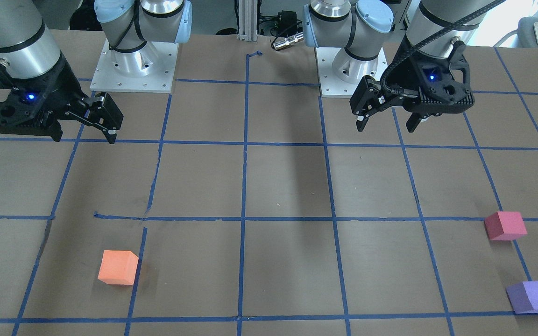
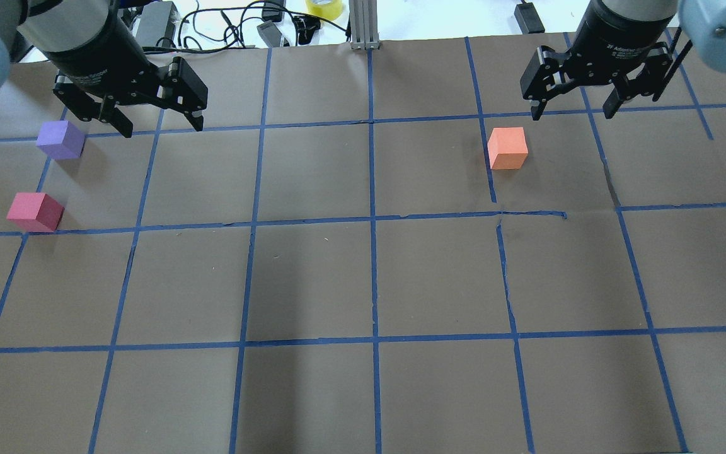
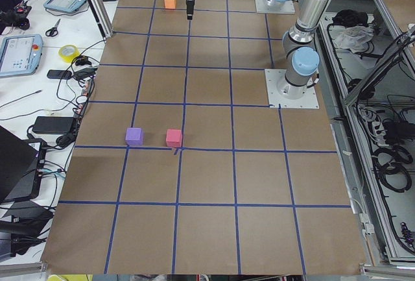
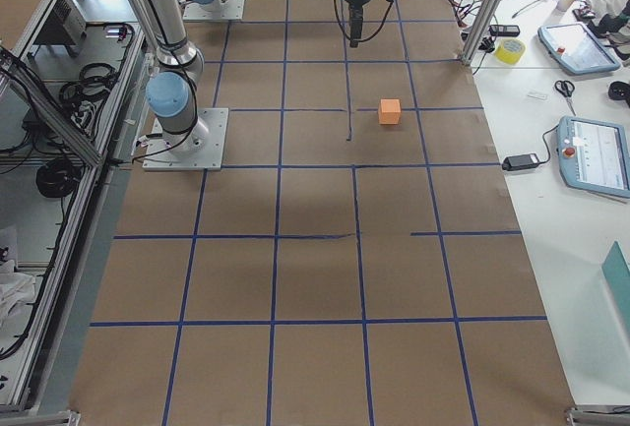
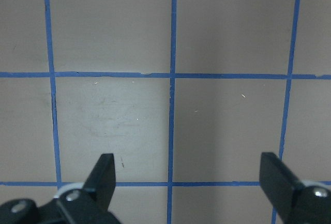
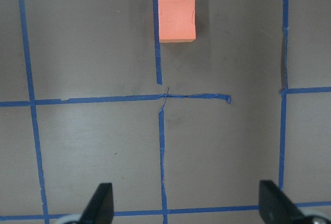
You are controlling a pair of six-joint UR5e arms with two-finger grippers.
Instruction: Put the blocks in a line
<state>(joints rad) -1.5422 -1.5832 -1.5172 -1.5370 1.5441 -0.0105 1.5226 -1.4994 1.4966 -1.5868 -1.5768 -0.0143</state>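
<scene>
Orange block, pink block, purple block rest on table.

Brown paper-covered table with blue tape grid; white side bench with tablets, scissors, yellow tape roll.

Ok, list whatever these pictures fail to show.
Pink block and most of purple block: outside the exterior right view's frame; only the orange block shows whole there.
All three: outside the left wrist view, which shows just the taped table beyond the left tool.
Right tool: the right wrist view's bottom edge cuts off all but its fingertips.
</scene>
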